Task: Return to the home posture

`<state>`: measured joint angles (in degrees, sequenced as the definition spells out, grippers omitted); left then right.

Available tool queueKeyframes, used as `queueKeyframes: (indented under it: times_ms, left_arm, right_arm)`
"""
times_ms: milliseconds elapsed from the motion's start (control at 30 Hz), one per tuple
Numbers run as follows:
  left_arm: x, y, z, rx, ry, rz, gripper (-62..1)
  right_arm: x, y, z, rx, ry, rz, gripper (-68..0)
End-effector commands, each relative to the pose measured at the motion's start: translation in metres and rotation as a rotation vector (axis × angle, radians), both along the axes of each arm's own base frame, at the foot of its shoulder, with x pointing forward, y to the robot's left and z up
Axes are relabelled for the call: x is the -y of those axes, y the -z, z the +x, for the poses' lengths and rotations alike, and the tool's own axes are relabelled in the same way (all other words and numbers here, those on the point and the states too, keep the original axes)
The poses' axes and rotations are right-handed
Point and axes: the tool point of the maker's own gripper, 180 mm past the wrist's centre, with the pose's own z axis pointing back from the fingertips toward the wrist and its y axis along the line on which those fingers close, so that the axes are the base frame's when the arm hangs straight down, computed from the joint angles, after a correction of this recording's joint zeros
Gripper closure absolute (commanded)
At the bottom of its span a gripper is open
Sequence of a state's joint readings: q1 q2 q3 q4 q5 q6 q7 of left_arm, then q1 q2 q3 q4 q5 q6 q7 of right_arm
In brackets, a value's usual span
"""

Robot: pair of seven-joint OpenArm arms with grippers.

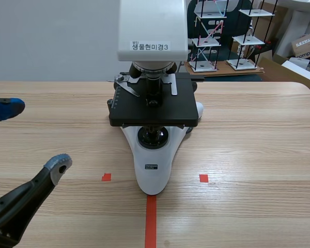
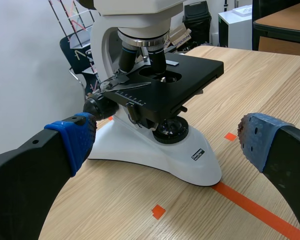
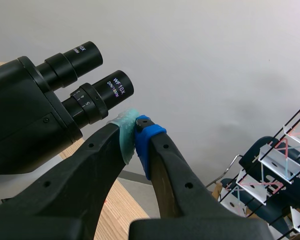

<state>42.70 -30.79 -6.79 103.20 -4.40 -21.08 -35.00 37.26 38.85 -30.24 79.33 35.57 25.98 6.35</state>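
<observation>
A white and black microscope [image 1: 153, 155] stands at the table's middle, labelled on its head. My left gripper [image 1: 33, 136] hovers low at the table's left side, open, with nothing between its fingers. In the left wrist view the left gripper [image 2: 167, 142] faces the microscope [image 2: 140, 100], whose white base and black stage lie just ahead of the blue pads [image 2: 76, 140]. In the right wrist view my right gripper [image 3: 135, 141] is shut, pads pressed together on nothing, raised high next to the black eyepieces [image 3: 102, 92]. The right arm does not show in the scene view.
The wooden table [image 1: 248, 144] runs wide on both sides of the microscope, with orange-red tape marks near the front. Behind the table's far edge stand wire racks [image 1: 212, 36] and cardboard boxes [image 1: 305, 44].
</observation>
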Motion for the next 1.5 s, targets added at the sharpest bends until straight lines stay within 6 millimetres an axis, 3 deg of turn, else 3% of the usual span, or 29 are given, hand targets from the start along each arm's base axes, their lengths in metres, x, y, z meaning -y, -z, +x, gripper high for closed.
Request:
queueKeyframes:
  times_ms: [0, 600, 767, 1033, 1300, 1467]
  left_arm:
    - [0.001, -0.007, 0.000, 0.021, -0.004, -0.023, -59.6]
    - [0.001, -0.007, 0.000, 0.021, -0.004, -0.023, -59.6]
    - [0.001, -0.007, 0.000, 0.021, -0.004, -0.022, -59.6]
    - [0.001, -0.007, 0.000, 0.021, -0.004, -0.022, -59.6]
    - [0.001, -0.007, 0.000, 0.021, -0.004, -0.022, -59.6]
    - [0.001, -0.007, 0.000, 0.021, -0.004, -0.022, -59.6]
  right_arm:
    - [0.003, -0.019, 0.001, 0.046, 0.000, 0.024, -1.7]
    - [0.003, -0.017, 0.001, 0.040, 0.001, 0.024, -3.9]
    - [0.012, 0.001, -0.002, 0.003, 0.019, 0.026, -14.7]
    - [0.064, 0.036, -0.019, -0.062, 0.179, 0.095, -39.4]
    - [0.081, 0.072, -0.070, -0.137, 0.205, 0.107, -59.7]
    - [0.074, 0.094, -0.109, -0.211, 0.186, 0.111, -65.5]
